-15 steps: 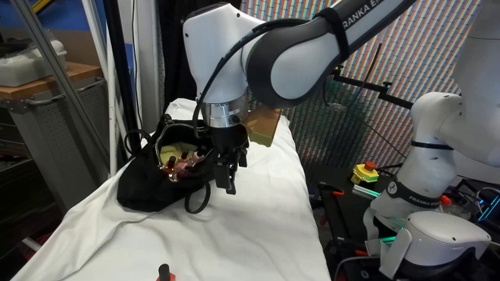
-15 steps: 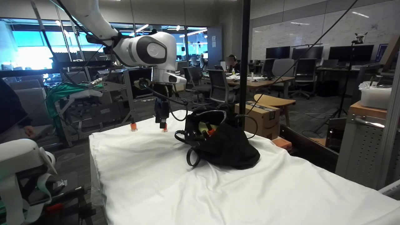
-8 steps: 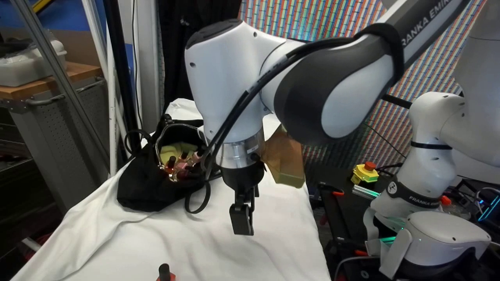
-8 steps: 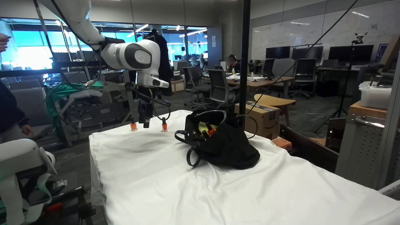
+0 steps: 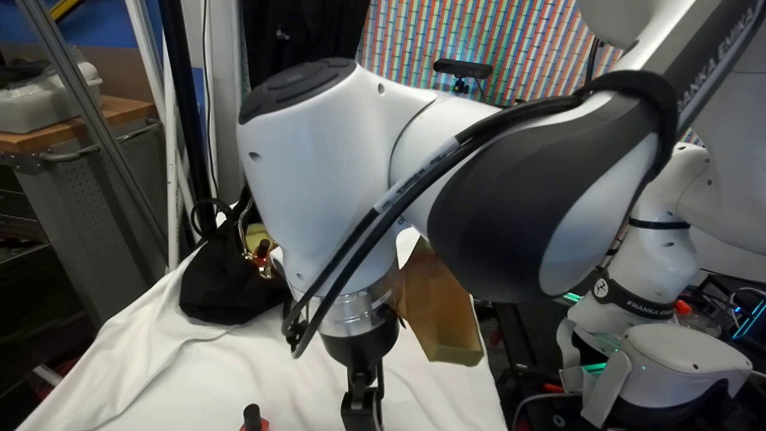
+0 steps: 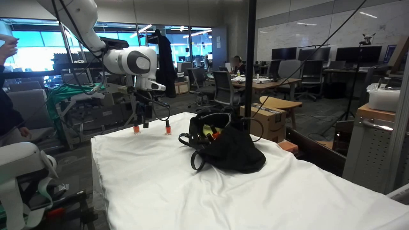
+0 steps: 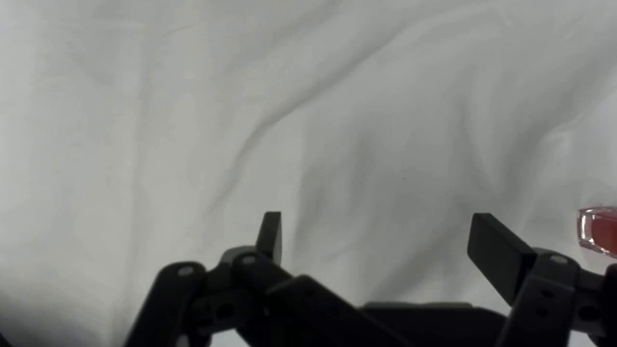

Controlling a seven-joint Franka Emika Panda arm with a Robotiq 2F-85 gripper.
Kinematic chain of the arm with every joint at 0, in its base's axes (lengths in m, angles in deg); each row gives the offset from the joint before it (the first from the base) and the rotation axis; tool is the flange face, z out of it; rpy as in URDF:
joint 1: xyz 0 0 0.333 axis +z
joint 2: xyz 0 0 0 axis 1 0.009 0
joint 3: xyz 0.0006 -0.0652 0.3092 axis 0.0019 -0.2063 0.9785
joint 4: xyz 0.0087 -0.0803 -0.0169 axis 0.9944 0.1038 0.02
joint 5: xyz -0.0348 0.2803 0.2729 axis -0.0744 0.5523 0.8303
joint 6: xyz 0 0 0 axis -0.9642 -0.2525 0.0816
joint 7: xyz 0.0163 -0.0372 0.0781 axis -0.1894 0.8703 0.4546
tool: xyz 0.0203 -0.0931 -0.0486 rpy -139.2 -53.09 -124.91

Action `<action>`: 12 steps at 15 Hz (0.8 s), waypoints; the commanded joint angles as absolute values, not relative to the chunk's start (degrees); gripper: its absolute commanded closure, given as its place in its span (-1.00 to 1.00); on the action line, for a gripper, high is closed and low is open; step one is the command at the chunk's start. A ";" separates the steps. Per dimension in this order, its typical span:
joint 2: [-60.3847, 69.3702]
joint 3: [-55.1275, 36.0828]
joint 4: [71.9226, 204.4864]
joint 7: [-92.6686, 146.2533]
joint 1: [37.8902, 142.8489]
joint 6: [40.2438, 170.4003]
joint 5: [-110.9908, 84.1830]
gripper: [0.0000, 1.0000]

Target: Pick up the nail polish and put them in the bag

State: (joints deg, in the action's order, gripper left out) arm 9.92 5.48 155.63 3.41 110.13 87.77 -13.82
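The arm (image 5: pixel 323 173) is bent low over the bench (image 6: pixel 153 179), and its tool (image 7: pixel 376 233) has its fingers (image 7: pixel 501 255) spread wide; the wrist view shows white cloth (image 7: pixel 308 144) below and between them. A red bottle (image 7: pixel 600 231) peeks in at the right edge there, outside the fingers, partly cut off. In an exterior view two bottles (image 6: pixel 168 129), orange-red with black caps, stand upright and apart near the far edge of the bench. The left one's cap blurs into the dark tool, and I can't tell whether they touch. To their right the bag (image 6: pixel 235 151) slumps on the bench, mouth open, its inside yellowish-green, with more bottles (image 6: pixel 216 135) in it. In an exterior view the arm hides part of the bag, and a bottle (image 5: pixel 253 420) stands at the bottom edge, left of the tool and apart from it. Beyond the bag sits a box (image 6: pixel 270 124), and a person (image 6: pixel 8 115) in dark clothes is half in sight at the left.
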 commanded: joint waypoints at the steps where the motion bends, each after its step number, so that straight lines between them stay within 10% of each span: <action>1: 13.25 5.25 150.72 4.57 111.13 88.53 -14.29 -1.00; 12: 19.10 5.17 143.82 7.61 111.65 95.45 -12.36 -1.00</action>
